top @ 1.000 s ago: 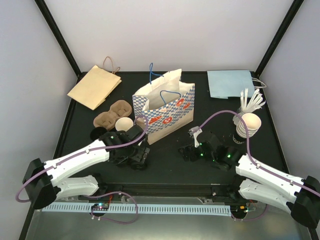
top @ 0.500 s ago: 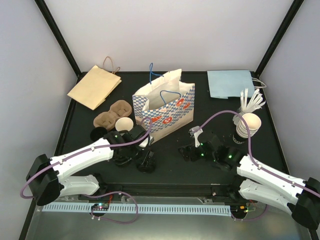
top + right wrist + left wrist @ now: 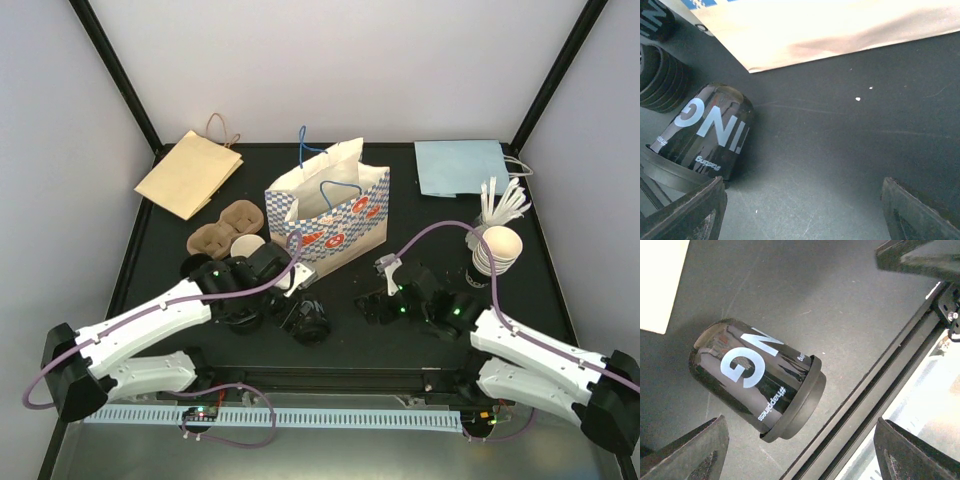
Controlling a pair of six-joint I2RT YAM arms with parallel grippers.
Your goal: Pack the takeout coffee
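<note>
A black takeout coffee cup (image 3: 308,322) with a lid and white lettering lies on its side near the table's front edge. In the left wrist view the cup (image 3: 755,377) sits just beyond my left gripper (image 3: 800,445), which is open and holds nothing. My left gripper (image 3: 286,306) hovers beside the cup, in front of the blue-and-white checkered paper bag (image 3: 330,215), which stands upright and open. My right gripper (image 3: 372,306) is open and empty, low over the mat right of the cup. Its own view shows the cup (image 3: 705,132) at the left.
A brown pulp cup carrier (image 3: 225,228) sits left of the bag, with a white cup and black lids (image 3: 195,268) beside it. White cups (image 3: 497,250) and stirrers (image 3: 503,205) stand right. Flat brown (image 3: 190,172) and blue (image 3: 462,167) bags lie behind.
The black cup has shifted rightward along the front of the table. My left gripper has drawn away from it. The right arm has not moved.
</note>
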